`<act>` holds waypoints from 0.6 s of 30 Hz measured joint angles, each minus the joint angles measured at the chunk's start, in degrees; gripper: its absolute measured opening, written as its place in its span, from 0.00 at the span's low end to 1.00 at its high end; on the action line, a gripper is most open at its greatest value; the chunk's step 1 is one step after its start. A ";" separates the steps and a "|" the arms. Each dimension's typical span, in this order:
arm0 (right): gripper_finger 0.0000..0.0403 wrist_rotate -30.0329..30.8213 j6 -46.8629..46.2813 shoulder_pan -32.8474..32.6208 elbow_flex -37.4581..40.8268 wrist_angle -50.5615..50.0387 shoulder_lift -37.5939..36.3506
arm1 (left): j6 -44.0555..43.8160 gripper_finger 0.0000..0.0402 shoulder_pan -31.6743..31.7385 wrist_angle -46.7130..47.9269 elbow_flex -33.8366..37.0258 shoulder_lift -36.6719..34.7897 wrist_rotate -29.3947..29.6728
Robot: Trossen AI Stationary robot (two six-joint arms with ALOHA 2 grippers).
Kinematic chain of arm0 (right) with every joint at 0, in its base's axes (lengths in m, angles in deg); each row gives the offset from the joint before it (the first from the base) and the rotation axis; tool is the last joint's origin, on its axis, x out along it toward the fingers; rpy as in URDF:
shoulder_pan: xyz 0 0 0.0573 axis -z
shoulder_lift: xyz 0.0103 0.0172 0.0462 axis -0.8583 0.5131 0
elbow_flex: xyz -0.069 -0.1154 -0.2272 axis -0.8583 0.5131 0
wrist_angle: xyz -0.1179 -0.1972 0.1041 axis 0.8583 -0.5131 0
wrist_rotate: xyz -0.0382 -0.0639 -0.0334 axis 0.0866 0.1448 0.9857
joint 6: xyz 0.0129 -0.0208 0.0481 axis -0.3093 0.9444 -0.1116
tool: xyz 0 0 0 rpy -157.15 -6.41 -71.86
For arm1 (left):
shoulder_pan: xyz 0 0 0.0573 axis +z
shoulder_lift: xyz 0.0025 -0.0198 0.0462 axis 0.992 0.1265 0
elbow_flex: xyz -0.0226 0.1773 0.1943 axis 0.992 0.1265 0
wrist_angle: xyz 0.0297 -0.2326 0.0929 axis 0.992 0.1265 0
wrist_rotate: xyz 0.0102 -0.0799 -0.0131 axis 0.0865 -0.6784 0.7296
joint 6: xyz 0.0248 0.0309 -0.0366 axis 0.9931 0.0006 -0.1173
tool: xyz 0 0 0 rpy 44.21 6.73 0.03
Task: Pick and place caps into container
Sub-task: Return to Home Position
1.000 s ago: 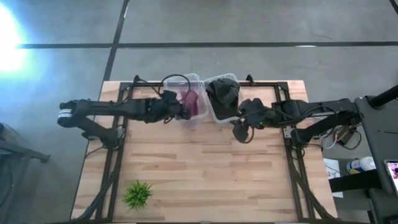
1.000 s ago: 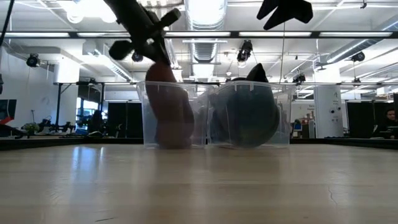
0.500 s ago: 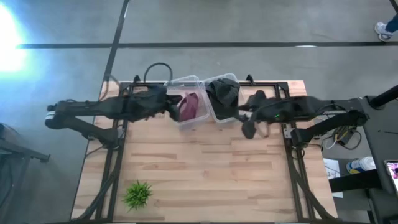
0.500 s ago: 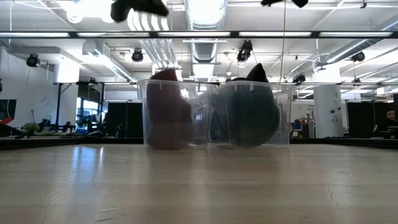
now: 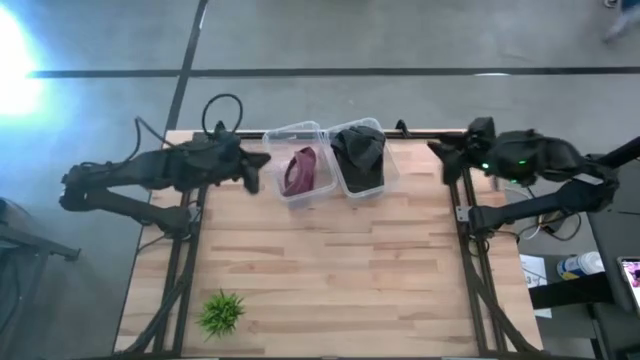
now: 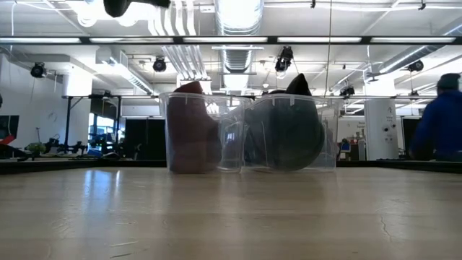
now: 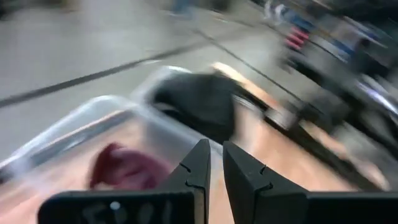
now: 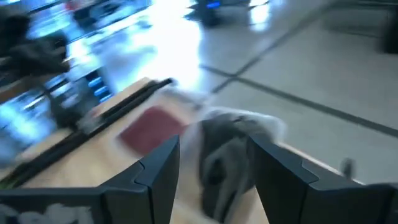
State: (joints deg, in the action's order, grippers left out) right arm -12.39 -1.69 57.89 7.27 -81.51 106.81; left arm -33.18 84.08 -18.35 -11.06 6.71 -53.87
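Two clear tubs stand side by side at the table's far middle. The left tub (image 5: 318, 190) holds a maroon cap (image 5: 300, 172), which stands on edge in the low view (image 6: 192, 130). The right tub (image 5: 388, 175) holds dark cap fabric (image 5: 360, 150), heaped above its rim (image 6: 296, 87); whether it is one cap or two, I cannot tell. My left gripper (image 5: 252, 168) is shut and empty, left of the left tub (image 7: 112, 124). My right gripper (image 5: 440, 150) is open and empty at the table's far right edge, and its wrist view shows both caps (image 8: 230, 155) ahead.
A small green plant (image 5: 221, 312) stands at the near left of the wooden table (image 5: 330, 270). A person in blue (image 6: 440, 123) shows in the room behind the table at the right. Metal frame rails run along the table's left and right edges.
My left gripper has risen out of the left tub and drawn back toward the table's left edge; the maroon cap stays in the tub. My right gripper has risen and drawn back toward the table's far right edge, away from the right tub.
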 joint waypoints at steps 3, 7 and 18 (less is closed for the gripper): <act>0.45 -9.27 5.76 0.00 0.81 0.95 -2.39 | 8.49 0.09 -0.48 -4.25 0.61 -1.23 -11.11; 0.45 -16.40 6.62 0.00 5.98 6.14 -4.86 | 11.58 0.09 -0.29 -12.75 5.75 -3.54 -17.35; 0.45 -29.82 4.78 0.07 36.35 38.02 -17.50 | 4.82 0.09 -0.29 -57.46 40.61 -13.42 -30.37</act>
State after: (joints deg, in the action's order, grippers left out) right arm -42.21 3.09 57.96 43.62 -43.49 89.31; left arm -28.37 83.79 -75.81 29.55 -6.70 -84.23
